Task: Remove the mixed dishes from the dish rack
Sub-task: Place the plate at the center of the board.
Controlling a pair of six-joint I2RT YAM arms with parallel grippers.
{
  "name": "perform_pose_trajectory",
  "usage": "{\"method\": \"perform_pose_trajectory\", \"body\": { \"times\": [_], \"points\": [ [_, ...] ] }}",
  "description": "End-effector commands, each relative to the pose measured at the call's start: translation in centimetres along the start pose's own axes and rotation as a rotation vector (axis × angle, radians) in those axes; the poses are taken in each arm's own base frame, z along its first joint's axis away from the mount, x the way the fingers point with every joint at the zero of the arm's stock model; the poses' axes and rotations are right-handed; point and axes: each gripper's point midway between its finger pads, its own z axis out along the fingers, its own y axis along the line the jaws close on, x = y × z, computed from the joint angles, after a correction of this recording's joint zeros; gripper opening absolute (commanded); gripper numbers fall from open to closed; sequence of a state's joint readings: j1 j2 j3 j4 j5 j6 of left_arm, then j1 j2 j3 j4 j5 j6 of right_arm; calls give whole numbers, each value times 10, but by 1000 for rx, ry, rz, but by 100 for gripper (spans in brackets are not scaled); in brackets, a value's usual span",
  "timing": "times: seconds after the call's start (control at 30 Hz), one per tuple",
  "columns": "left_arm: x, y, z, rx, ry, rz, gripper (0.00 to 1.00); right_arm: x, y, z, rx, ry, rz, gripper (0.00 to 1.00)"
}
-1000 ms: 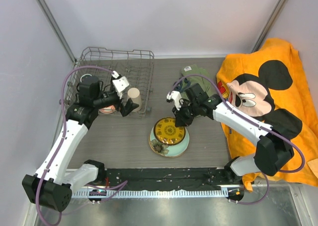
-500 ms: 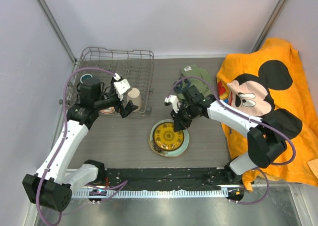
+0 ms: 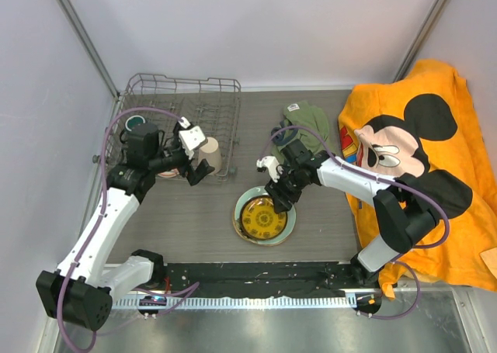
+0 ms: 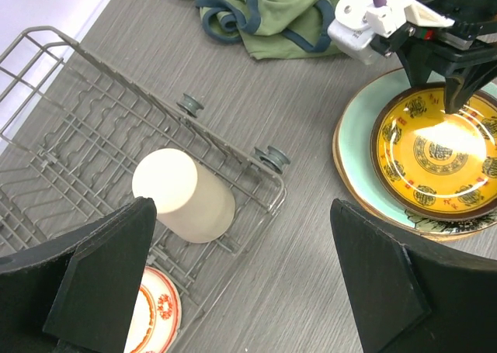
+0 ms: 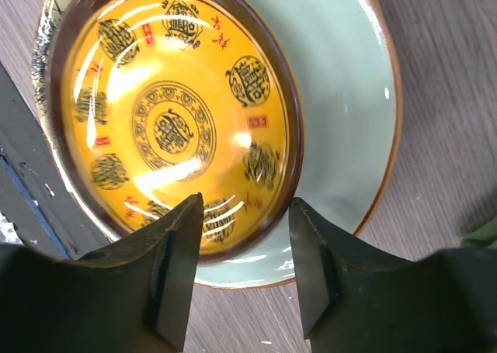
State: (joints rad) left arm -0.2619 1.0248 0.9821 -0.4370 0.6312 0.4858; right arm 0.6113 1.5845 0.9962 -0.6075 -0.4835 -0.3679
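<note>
Right gripper [image 5: 247, 212] sits low over small yellow patterned plate [image 5: 171, 120], fingers a narrow gap apart astride its near rim, not pinching. Plate lies flat in pale green plate [image 5: 353, 112] on the table. Risk: a slanted lift-off hooks the rim and drags or tips it. Left gripper [image 4: 242, 237] gapes wide above beige cup [image 4: 182, 194] standing upside down in dish rack [image 4: 70, 128]; an off-centre close could tip it.

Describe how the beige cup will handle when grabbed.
The beige cup stands upside down on the dish rack wires, so a nudge could tip it. Its smooth round wall may slip when pinched. It looks rigid, likely breakable ceramic.
</note>
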Motion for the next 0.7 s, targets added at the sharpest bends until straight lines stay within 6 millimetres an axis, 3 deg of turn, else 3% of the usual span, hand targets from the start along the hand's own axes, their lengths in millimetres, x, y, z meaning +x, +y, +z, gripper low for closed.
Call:
{"method": "perform_pose_trajectory", "body": {
  "times": [0.0,0.3,0.47,0.67],
  "points": [
    [0,4,-3,-26,-1,48,100,-8,-5,-2,28,-22,-29,55],
    [24,42,-6,-205,120,121,100,-14,-9,-9,68,-45,-39,72],
    [34,64,-11,-263,181,177,100,-32,-14,-31,153,-116,-76,83],
    [43,101,-27,-350,244,119,100,-57,-16,-63,245,-214,-128,89]
  ]
}}
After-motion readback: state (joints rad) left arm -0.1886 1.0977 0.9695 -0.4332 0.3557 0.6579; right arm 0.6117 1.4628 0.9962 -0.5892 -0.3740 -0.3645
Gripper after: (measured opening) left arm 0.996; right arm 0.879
